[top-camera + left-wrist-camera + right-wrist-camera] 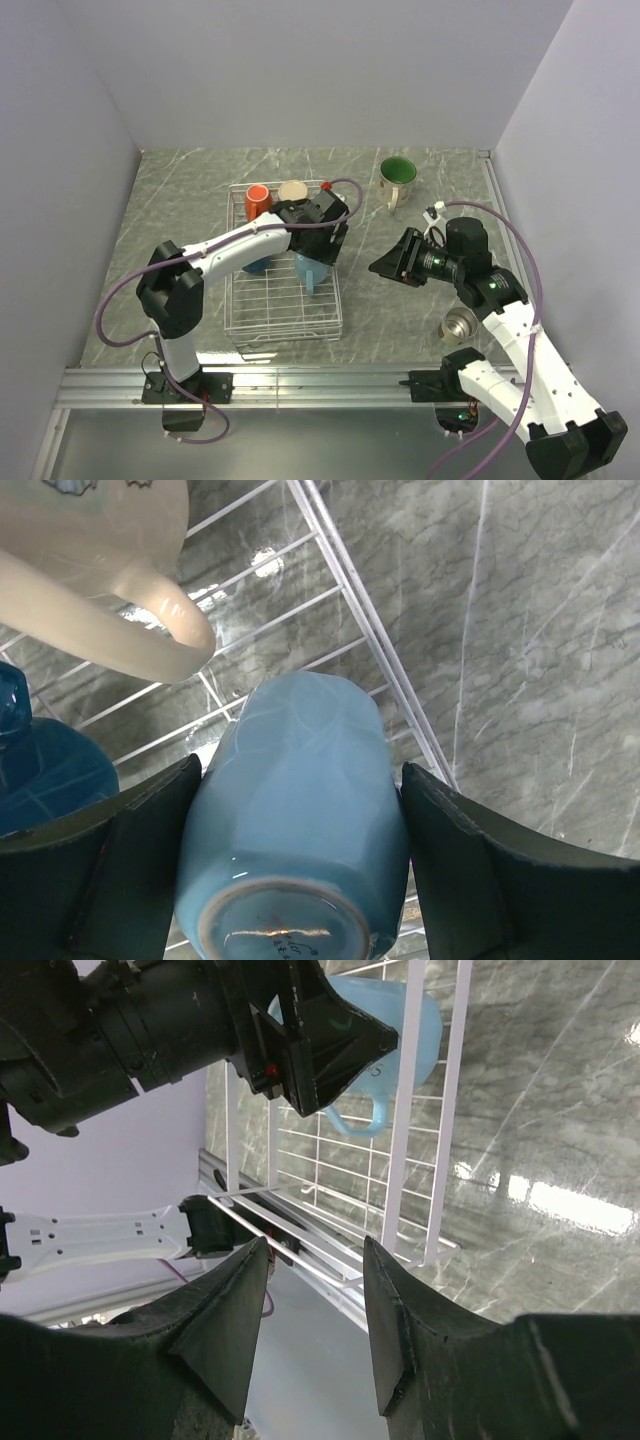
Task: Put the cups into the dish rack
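Light blue cup (300, 870), glossy and faceted, sits clamped between the left hand (300, 775)'s dark flat fingers, base ring turned toward the wrist, inside the white wire dish rack (355, 620). Just past the fingertips curves a beige cup (110, 620)'s smooth handle, and a shiny dark blue cup (40, 780) sits beside one finger. Right hand (312, 1255) hangs beside the rack over the veined grey table (540, 1110), fingers spread apart, nothing between them.

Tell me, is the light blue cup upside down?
Upside down: the light blue cup shows its bottom ring to the left wrist camera, dish rack beneath.
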